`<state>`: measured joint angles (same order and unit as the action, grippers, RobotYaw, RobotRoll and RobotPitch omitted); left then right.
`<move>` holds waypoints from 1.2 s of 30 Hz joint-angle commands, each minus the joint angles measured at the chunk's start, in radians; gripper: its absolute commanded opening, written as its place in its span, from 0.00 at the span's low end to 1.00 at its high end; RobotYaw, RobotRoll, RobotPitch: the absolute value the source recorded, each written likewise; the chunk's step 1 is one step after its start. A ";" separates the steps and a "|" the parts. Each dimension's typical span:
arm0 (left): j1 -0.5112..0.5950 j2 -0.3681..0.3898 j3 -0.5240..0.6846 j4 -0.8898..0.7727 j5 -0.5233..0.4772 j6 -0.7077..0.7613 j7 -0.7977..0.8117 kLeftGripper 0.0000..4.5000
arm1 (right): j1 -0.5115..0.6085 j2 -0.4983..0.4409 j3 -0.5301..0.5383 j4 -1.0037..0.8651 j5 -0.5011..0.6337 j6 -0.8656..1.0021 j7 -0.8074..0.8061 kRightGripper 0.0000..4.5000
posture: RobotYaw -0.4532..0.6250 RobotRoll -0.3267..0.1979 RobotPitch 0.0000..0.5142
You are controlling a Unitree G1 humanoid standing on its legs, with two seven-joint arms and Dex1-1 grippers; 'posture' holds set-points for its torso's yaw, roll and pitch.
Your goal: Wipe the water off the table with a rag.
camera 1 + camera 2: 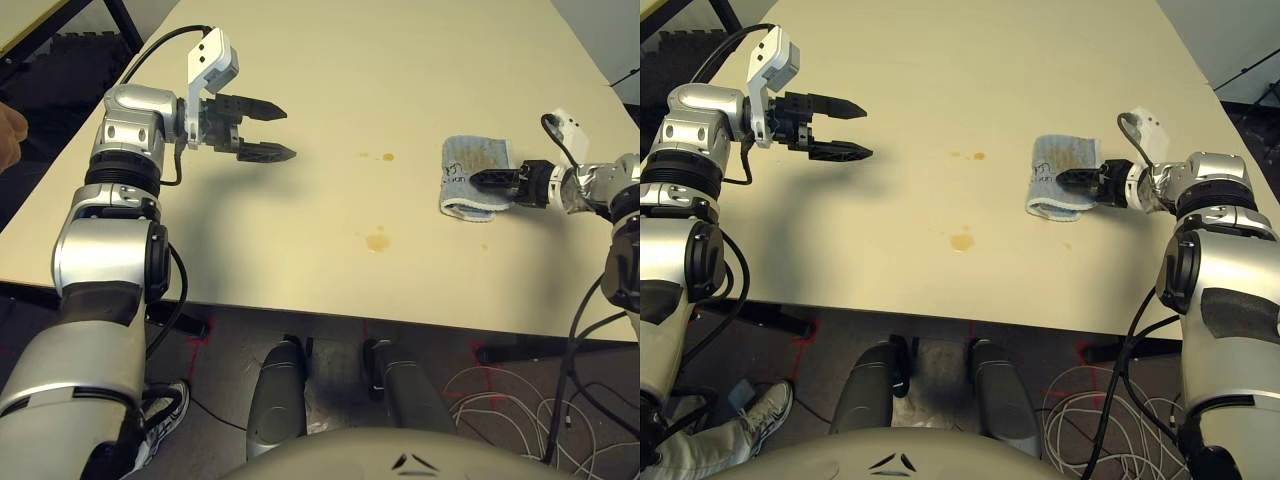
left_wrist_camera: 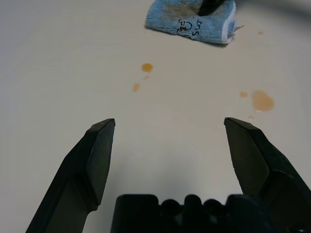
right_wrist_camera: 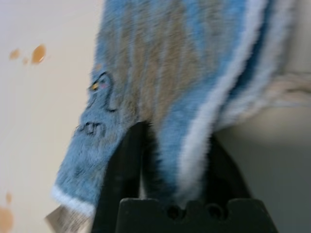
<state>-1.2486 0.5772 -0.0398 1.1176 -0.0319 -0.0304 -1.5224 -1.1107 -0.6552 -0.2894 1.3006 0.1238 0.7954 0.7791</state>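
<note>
With right gripper (image 1: 1080, 180) clamped on the rag (image 1: 1060, 172), grasp step looks done; next, drag it over the water (image 1: 961, 241). Left gripper (image 1: 268, 131) jaws apart, idle.

A grey floor (image 1: 330, 335) runs along the bottom of the frame, marked with red tape crosses (image 1: 200, 335). White cables (image 1: 505, 395) tangle at lower right. Dark foam mats (image 1: 50, 65) lie at upper left, beside a black metal frame (image 1: 120, 20).

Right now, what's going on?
Right gripper pinching rag. Left gripper open, hovering. Water unwiped. Nothing between.
</note>
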 commanded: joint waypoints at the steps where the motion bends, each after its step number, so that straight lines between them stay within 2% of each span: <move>1: -0.022 -0.009 -0.006 0.016 0.009 -0.012 0.005 1.00 | -0.014 0.011 -0.036 -0.012 0.040 -0.020 -0.053 0.10 | 0.52 0.62 0.31; 2: -0.023 -0.011 -0.006 0.020 0.010 -0.013 0.006 1.00 | -0.028 0.015 -0.041 -0.020 0.049 -0.026 -0.066 0.03 | 0.51 0.62 0.31; 3: -0.025 -0.012 -0.005 0.023 0.010 -0.015 0.008 1.00 | -0.050 0.022 -0.044 -0.033 0.054 -0.029 -0.084 0.00 | 0.51 0.62 0.31; 8: -0.034 -0.017 -0.007 0.049 0.017 -0.024 0.022 1.00 | -0.150 0.078 -0.020 -0.106 0.049 -0.070 -0.165 0.00 | 0.47 0.62 0.31; 14: -0.039 -0.020 -0.005 0.070 0.018 -0.028 0.037 1.00 | -0.247 0.232 -0.025 -0.223 0.105 0.001 -0.213 0.00 | 0.46 0.62 0.32; 19: -0.037 -0.022 -0.003 0.073 0.015 -0.032 0.038 1.00 | -0.262 0.354 -0.016 -0.291 0.149 0.055 -0.229 0.00 | 0.47 0.62 0.33; 23: -0.028 -0.022 0.000 0.068 0.010 -0.030 0.038 1.00 | -0.211 0.419 -0.004 -0.283 0.148 0.033 -0.260 0.00 | 0.48 0.62 0.34; 29: -0.015 -0.022 0.001 0.063 0.007 -0.026 0.037 1.00 | -0.111 0.429 0.011 -0.245 0.122 -0.010 -0.340 0.00 | 0.48 0.62 0.36; 36: -0.005 -0.032 0.001 0.061 0.005 -0.025 0.040 1.00 | -0.069 0.327 -0.007 -0.257 0.126 0.042 -0.407 0.00 | 0.46 0.62 0.38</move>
<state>-1.2674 0.5509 -0.0388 1.1871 -0.0320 -0.0535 -1.4796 -1.1998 -0.2971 -0.2889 1.0576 0.2512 0.8113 0.3876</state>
